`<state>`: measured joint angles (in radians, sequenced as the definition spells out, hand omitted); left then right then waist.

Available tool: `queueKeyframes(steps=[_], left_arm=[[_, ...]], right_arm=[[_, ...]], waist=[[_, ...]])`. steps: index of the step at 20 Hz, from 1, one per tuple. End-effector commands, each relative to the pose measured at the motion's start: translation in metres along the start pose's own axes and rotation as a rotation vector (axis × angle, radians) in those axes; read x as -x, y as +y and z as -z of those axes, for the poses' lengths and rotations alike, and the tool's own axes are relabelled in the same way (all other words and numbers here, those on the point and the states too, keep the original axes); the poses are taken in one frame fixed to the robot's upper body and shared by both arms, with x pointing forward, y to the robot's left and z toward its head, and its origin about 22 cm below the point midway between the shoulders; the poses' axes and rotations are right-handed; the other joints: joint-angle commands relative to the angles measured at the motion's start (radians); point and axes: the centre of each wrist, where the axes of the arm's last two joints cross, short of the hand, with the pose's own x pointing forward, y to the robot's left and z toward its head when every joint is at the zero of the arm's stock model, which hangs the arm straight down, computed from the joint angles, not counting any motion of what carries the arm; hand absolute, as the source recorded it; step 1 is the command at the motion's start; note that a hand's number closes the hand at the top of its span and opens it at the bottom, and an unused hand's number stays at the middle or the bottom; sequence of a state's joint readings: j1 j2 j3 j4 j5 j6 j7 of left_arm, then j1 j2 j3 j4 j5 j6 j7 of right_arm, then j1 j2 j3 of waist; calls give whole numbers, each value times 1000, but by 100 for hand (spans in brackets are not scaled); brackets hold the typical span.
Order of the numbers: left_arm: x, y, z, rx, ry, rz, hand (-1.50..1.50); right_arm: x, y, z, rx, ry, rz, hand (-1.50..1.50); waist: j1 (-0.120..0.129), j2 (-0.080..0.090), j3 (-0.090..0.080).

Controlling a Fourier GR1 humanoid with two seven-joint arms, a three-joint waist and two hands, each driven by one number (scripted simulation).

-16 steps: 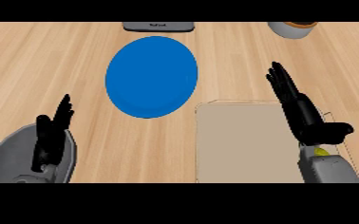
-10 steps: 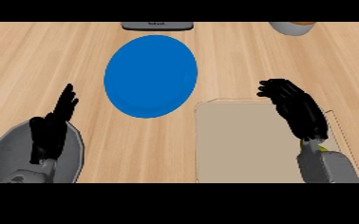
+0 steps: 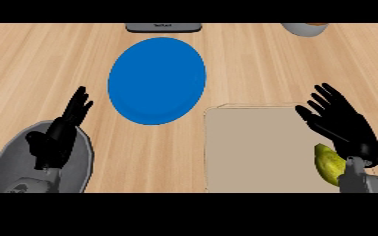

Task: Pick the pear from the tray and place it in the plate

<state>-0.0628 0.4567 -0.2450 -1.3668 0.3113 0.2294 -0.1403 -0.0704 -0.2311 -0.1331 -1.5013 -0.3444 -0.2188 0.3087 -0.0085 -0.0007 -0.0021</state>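
Note:
A blue plate (image 3: 156, 80) lies on the wooden counter, left of centre. A tan tray (image 3: 258, 150) sits at the lower right. On the tray's right side a yellow-green pear (image 3: 330, 163) shows, partly hidden behind my right wrist. My right hand (image 3: 341, 125) hovers just above and right of the pear, fingers spread and open, holding nothing. My left hand (image 3: 60, 132) rests open at the lower left, fingers up, well away from the plate and tray.
A dark flat device (image 3: 163, 27) lies at the counter's far edge, above the plate. A grey bowl (image 3: 304, 28) shows at the top right. Bare wood lies between plate and tray and along the left.
My right hand has moved down and to the right over the tray, uncovering the pear. The left hand has shifted slightly; plate and tray look much the same in view.

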Motion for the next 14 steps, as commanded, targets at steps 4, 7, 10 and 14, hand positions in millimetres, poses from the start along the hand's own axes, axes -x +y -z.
queueKeyframes(steps=[4,7,10,14], left_arm=[[4,3,11,12,-6,-2,0],[6,6,14,30,-7,-13,0],[1,13,10,20,-9,-6,0],[6,8,12,28,-10,-31,0]], right_arm=[[-21,-36,-49,136,-1,-125,-150],[-39,-52,-59,154,32,-201,-150],[-58,-66,-65,94,170,-359,-150],[-86,-83,-49,-26,279,-502,-150]], waist=[[-3,-1,1],[-3,0,1],[-5,-1,1],[9,3,1]])
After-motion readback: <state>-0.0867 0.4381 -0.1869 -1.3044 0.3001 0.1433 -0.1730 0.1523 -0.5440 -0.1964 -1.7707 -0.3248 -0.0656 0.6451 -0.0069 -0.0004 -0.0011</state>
